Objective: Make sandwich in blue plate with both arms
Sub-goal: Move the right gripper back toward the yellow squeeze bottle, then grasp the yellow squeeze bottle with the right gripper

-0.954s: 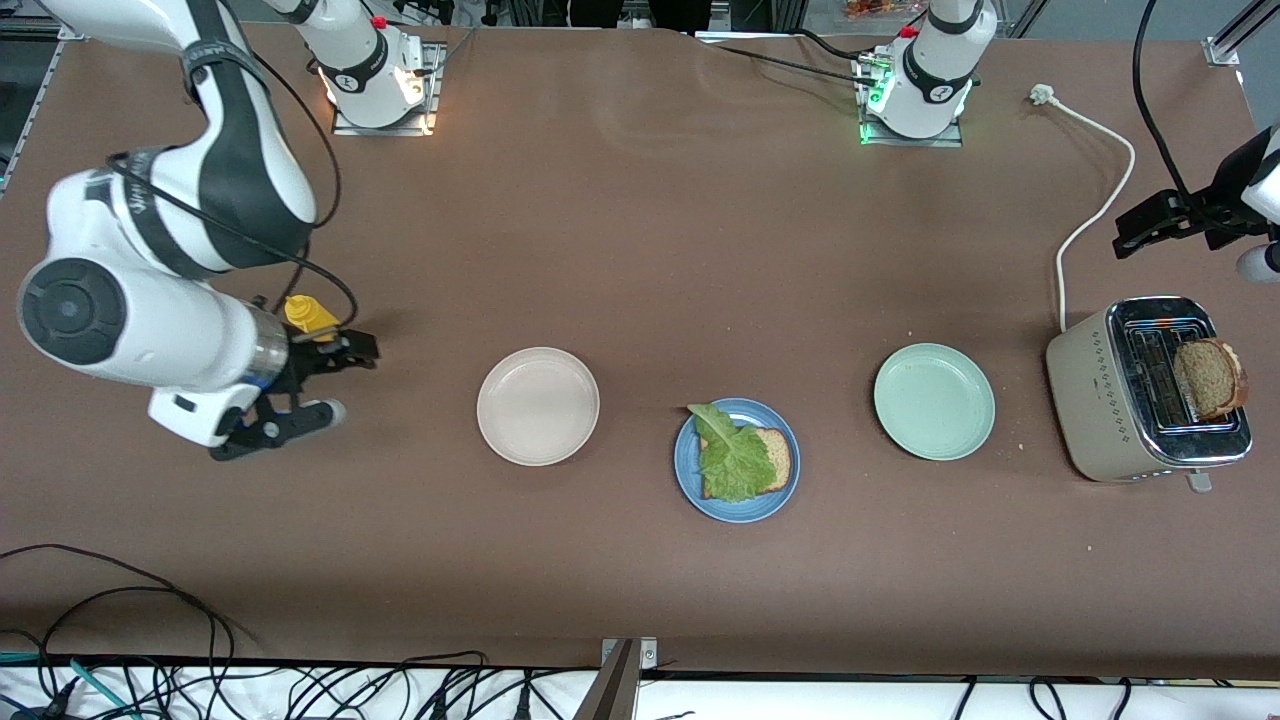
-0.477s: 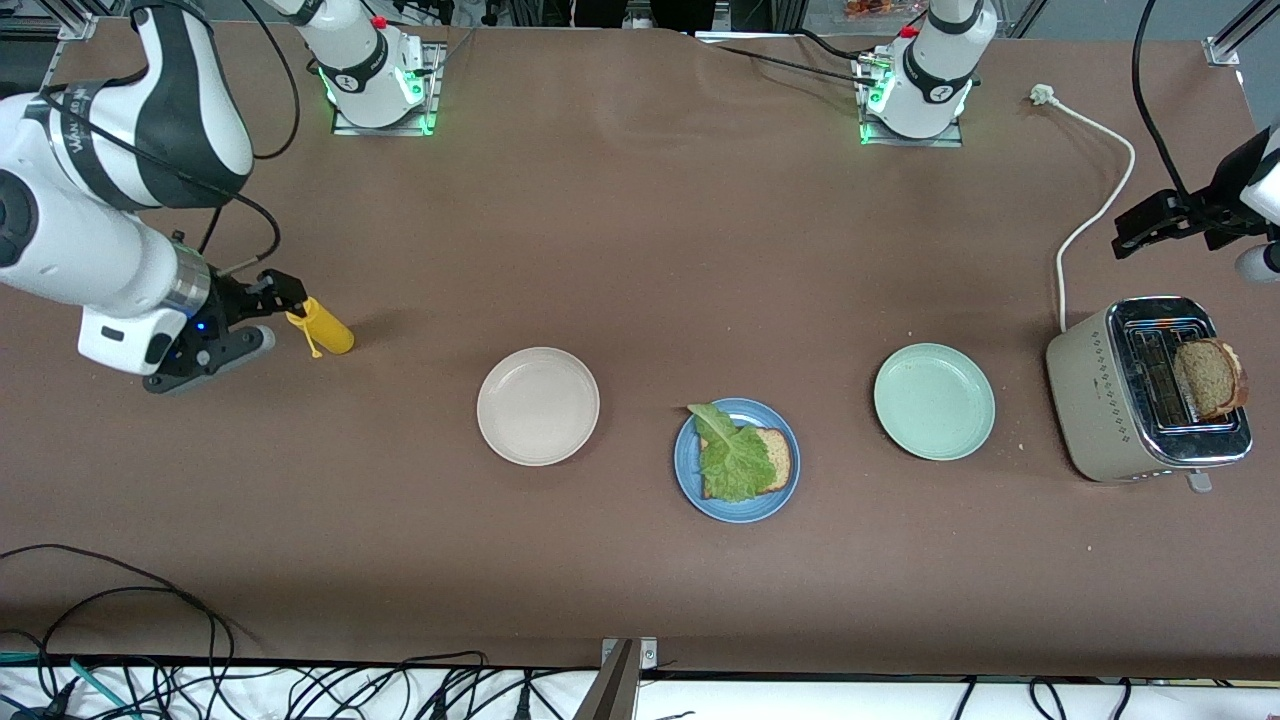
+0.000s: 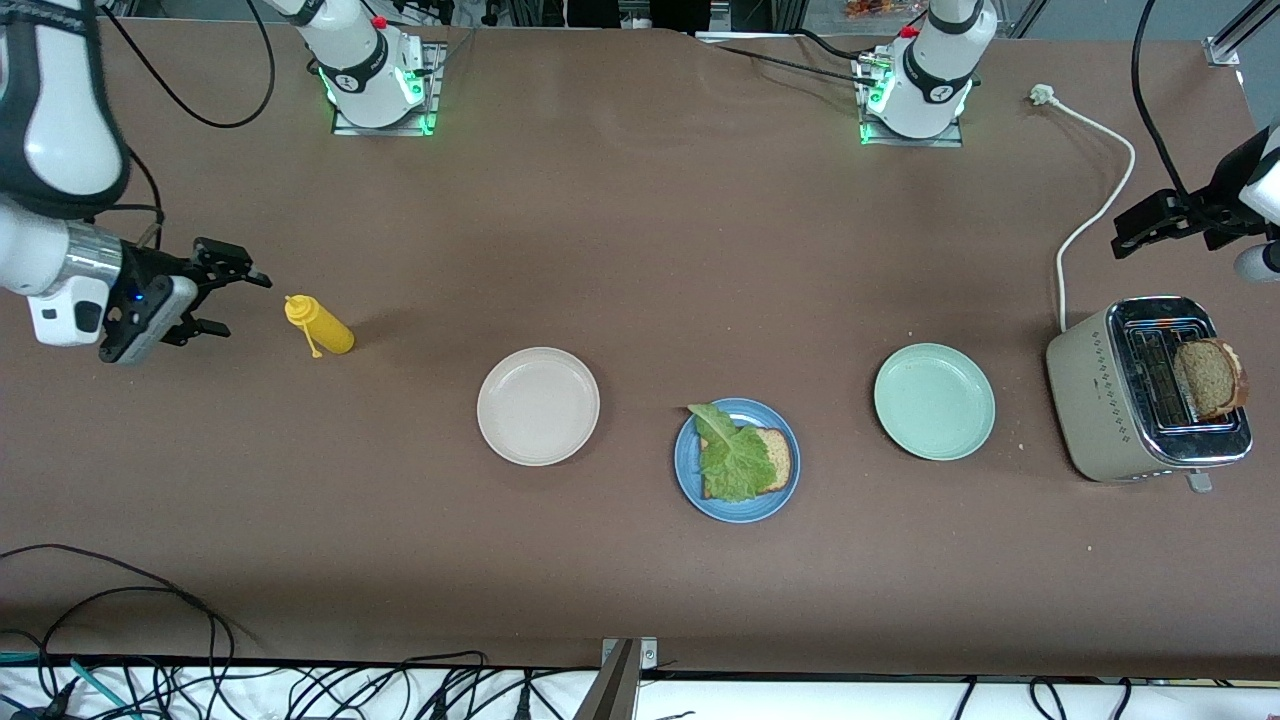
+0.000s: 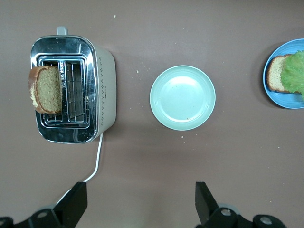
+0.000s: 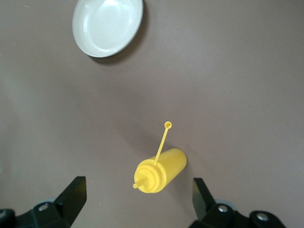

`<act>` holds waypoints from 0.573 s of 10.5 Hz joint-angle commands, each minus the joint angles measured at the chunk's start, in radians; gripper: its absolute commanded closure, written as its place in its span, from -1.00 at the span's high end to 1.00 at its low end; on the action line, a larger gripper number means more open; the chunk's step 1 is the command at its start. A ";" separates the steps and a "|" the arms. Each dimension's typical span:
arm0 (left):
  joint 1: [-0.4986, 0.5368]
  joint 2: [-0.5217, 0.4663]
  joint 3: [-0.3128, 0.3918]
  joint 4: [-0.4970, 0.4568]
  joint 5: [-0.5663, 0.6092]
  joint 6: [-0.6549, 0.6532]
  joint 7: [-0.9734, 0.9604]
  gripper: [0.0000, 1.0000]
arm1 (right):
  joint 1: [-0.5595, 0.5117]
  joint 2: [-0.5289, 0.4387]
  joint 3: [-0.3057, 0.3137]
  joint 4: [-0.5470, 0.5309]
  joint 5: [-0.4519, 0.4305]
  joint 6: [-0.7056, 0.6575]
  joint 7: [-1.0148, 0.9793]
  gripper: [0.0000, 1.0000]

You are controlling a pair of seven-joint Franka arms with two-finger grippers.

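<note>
Front view had the blue plate (image 3: 737, 505) sitting lower-middle of the frame, closest to the camera, with one bread slice (image 3: 775, 459) on it and a lettuce leaf (image 3: 730, 455) draped over that, so only half a sandwich. A cream plate (image 3: 538, 405) and a pale green plate (image 3: 934, 401) sat a bit higher up, on either side of it. The toaster (image 3: 1110, 400) was at the right edge with the second bread slice (image 3: 1208, 376) poking out of a slot. At the left edge the right gripper (image 3: 222, 300) hung with its fingers spread and nothing in them, just beside a yellow squeeze bottle (image 3: 320, 325). Upper right, the left gripper (image 3: 1150, 222) waited over the table above the toaster, jaws wide apart and holding nothing.
</note>
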 commanded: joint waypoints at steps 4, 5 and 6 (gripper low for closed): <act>-0.004 0.006 -0.014 0.030 0.010 -0.018 -0.009 1.00 | -0.123 0.164 -0.067 -0.024 0.367 -0.083 -0.654 0.97; -0.004 0.006 -0.014 0.030 0.010 -0.020 -0.009 1.00 | -0.146 0.192 -0.067 -0.022 0.395 -0.111 -0.717 0.96; -0.004 0.006 -0.014 0.032 0.010 -0.020 -0.009 1.00 | -0.169 0.224 -0.067 -0.022 0.443 -0.146 -0.797 0.96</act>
